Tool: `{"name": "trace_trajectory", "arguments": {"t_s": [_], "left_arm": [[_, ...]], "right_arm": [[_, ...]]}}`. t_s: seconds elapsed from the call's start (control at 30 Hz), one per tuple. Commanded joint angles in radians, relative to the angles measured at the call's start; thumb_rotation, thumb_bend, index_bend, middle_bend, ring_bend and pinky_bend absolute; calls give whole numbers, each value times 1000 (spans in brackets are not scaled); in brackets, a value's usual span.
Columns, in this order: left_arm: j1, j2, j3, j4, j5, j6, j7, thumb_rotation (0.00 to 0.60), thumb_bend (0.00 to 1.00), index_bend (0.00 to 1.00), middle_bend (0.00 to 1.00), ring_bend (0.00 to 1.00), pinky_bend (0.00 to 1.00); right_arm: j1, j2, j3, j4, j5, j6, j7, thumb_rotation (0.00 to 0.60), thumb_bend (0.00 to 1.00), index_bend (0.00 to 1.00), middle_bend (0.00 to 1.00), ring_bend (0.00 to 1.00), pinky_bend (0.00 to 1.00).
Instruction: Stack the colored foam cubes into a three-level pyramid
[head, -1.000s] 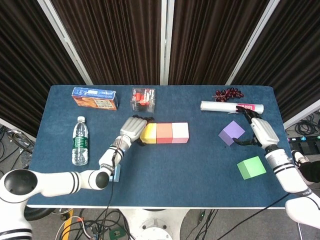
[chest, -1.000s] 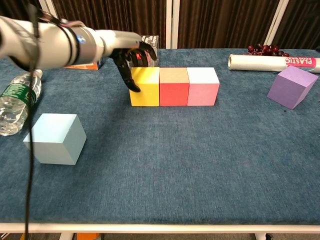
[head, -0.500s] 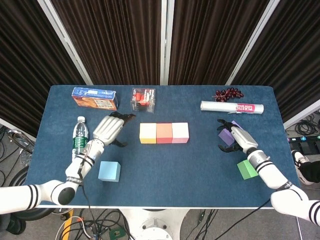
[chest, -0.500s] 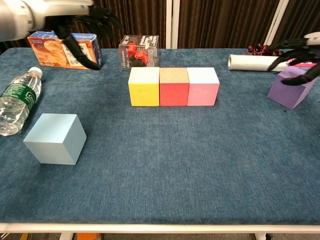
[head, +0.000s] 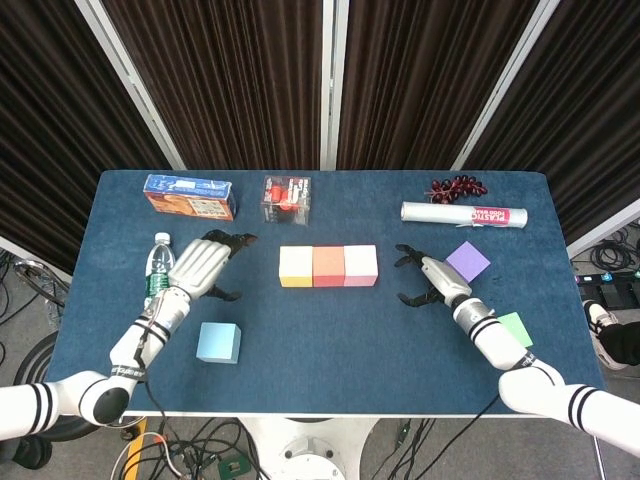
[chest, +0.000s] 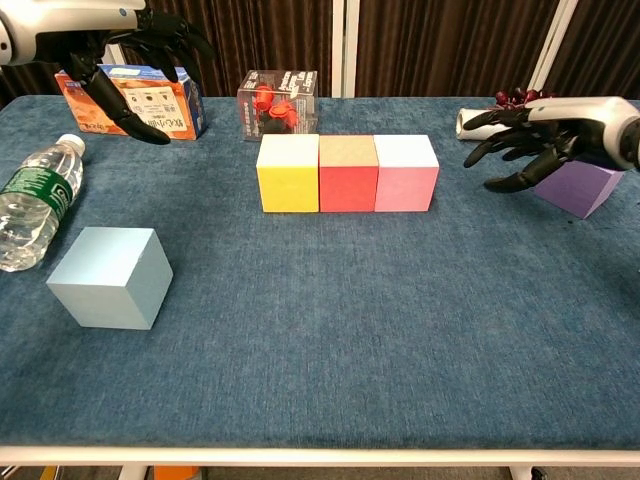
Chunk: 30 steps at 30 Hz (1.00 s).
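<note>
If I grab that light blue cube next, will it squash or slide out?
The light blue cube is foam, so probably light and slightly squashy; grip gently. Its flat faces sit square on the cloth, so rolling is unlikely. The matte surface looks grippy, not slippery.

Blue table (head: 330, 330), foam cubes (head: 328, 266), bottle (head: 157, 262), boxes (head: 189, 196), roll (head: 462, 213), grapes (head: 457, 187)

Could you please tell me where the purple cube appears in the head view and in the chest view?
Head view: the purple cube sits right of centre, below the white roll.
Chest view: it lies at the right edge, partly behind the right hand.
Shared landmark: the white roll just behind it.
</note>
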Motion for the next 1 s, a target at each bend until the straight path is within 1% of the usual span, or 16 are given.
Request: {"name": "trace_trajectory", "arguments": {"t_s": [0.03,0.3,0.77,1.0], "left_arm": [[7,2,-2,2,10,-6,-11,600,125,145,203,220,158],[21,4,-7,10,30,-18,-31,600,125,146,203,220,157],[30,1,-18,23,39,-41,-44,600,125,146,203,220,157],[36,5,-20,25,44,-49,-52,600,125,146,203,194,158]], "right_arm": [[-1,-24,3,10,-2,6,9,600,270,0,213,0,0],[-11,-71,9,26,-26,13,50,600,269,0,206,0,0],[-10,-96,8,18,-67,8,74,600,272,0,205,0,0],[-6,-99,6,9,-73,7,66,600,272,0,205,0,0]]}}
